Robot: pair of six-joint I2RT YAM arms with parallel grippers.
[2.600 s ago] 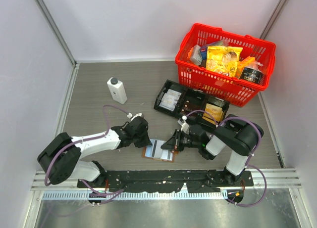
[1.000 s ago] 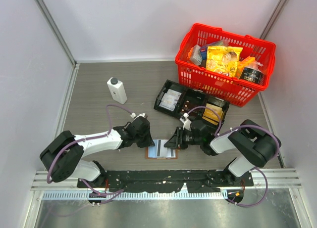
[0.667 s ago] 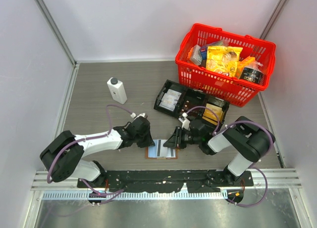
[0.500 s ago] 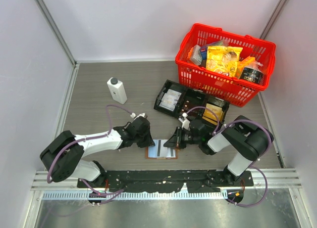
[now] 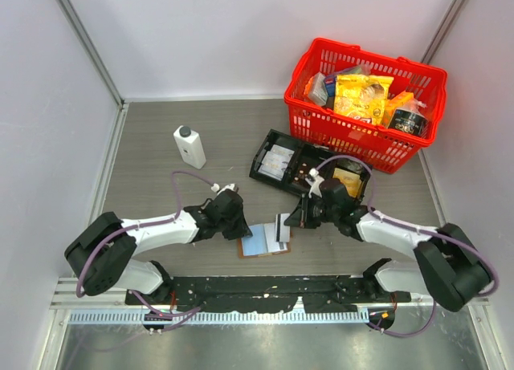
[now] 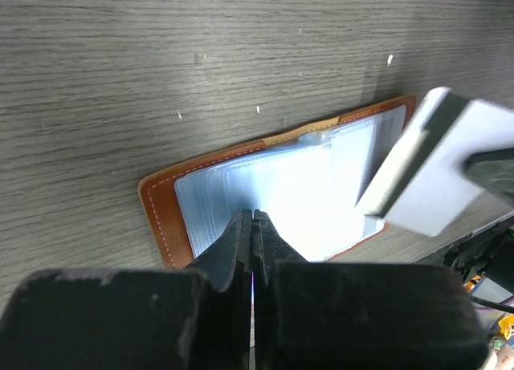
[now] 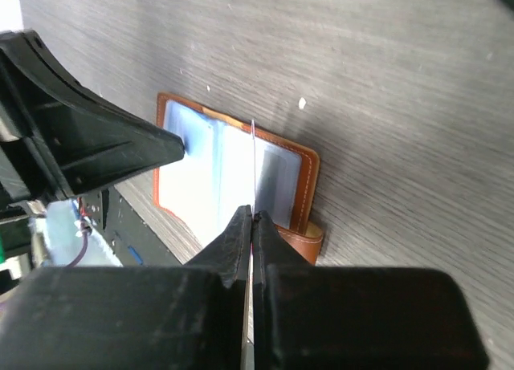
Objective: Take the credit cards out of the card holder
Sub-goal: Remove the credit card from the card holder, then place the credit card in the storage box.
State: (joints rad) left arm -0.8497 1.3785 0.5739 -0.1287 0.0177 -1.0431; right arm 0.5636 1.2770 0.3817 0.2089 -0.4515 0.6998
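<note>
Open table (image 5: 144,145) far-left around white bottle (image 5: 189,147); black tray (image 5: 259,163) and red basket (image 5: 353,141) block just behind my right gripper (image 5: 291,223).

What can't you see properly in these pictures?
- The card: right wrist view shows only its thin edge; the face is hidden.
- The card holder: in the left wrist view, glare hides whether cards remain; the left pincer covers its near edge.
- Labels in the basket: too small, top view.

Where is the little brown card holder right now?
In the overhead view the card holder lies open on the table near the front edge, centred, with the shut left fingers resting on its inner pocket.
</note>
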